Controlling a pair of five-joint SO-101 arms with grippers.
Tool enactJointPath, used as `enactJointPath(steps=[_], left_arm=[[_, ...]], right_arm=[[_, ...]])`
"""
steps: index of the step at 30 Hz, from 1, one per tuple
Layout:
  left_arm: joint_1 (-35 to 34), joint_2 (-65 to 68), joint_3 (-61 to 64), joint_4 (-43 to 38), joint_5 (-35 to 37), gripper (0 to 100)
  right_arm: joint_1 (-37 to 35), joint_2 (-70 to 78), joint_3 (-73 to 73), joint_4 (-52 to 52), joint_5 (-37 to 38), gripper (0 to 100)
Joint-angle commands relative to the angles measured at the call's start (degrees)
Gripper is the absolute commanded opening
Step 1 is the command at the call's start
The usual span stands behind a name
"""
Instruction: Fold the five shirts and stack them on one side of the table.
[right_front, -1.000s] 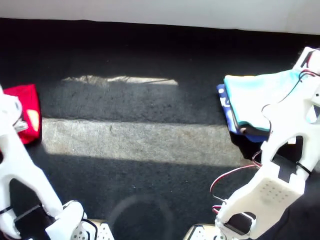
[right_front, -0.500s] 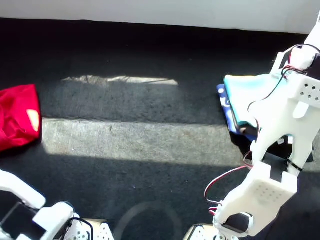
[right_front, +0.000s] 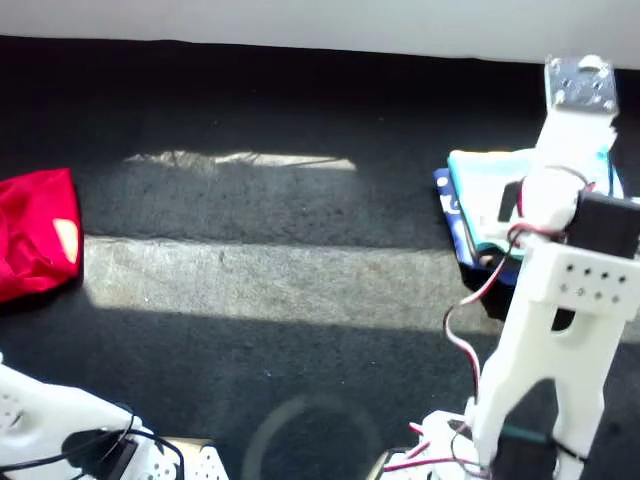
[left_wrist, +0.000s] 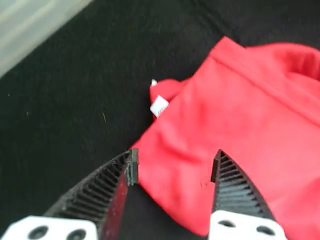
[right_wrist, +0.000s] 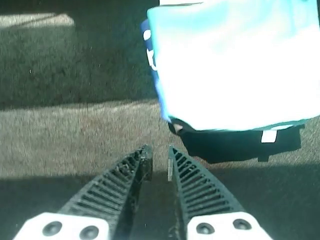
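Red soft-fabric shirt (right_front: 38, 232), unfolded and rumpled, is seen at one edge of the dark cloth-covered bench (right_front: 300, 370), well apart from the pile of folded shirts (right_front: 485, 205) at the opposite side (pale turquoise on top, dark blue and black beneath). Limp, light cloth is to be expected: it will likely sag and slide when lifted, so a hem or seam near the white label (left_wrist: 159, 106) is judged the best place to be pinched. Left end effector (left_wrist: 175, 161) is spread wide apart, aimed at the red cloth's edge, nothing gripped. Right end effector (right_wrist: 158, 152) is drawn almost together, empty, aimed at the bench just beside the pile
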Motion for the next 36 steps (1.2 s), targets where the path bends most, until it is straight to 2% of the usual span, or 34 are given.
enactJointPath(steps=[1, 11, 15, 18, 22, 23, 26, 32, 36], left_arm=[[-0.22, 9.19, -15.96, -1.32, 0.26, 24], [1.10, 37.05, -43.03, -0.79, 0.26, 24], [2.95, 42.33, -50.95, 5.45, 0.26, 24], [4.62, 43.82, -55.87, 13.63, 0.26, 21], [6.99, 43.82, -62.81, 24.00, 0.62, 0], [7.34, 43.82, -64.84, 26.20, 0.62, 2], [8.57, 43.38, -68.88, 31.74, 0.62, 1], [9.27, 38.99, -68.35, 33.85, 0.62, 1], [7.69, 39.52, -68.00, 28.13, 0.26, 1]], right_arm=[[-0.22, -8.04, 9.98, -2.51, 2.20, 6.6], [-0.48, -20.18, 27.38, -8.22, 4.40, 6.6], [-0.48, -22.37, 30.73, -9.80, 4.40, 6.6], [-0.48, -23.25, 31.52, -10.07, 4.40, 6.6], [-0.48, -23.34, 31.52, -10.07, 4.40, 6.6], [-0.48, -23.34, 31.52, -10.07, 4.40, 6.6], [-0.48, -23.34, 31.60, -10.07, 4.40, 6.6], [-0.48, -23.25, 31.60, -9.98, 4.40, 6.6], [-0.48, -23.25, 31.60, -9.71, 4.40, 6.6]])
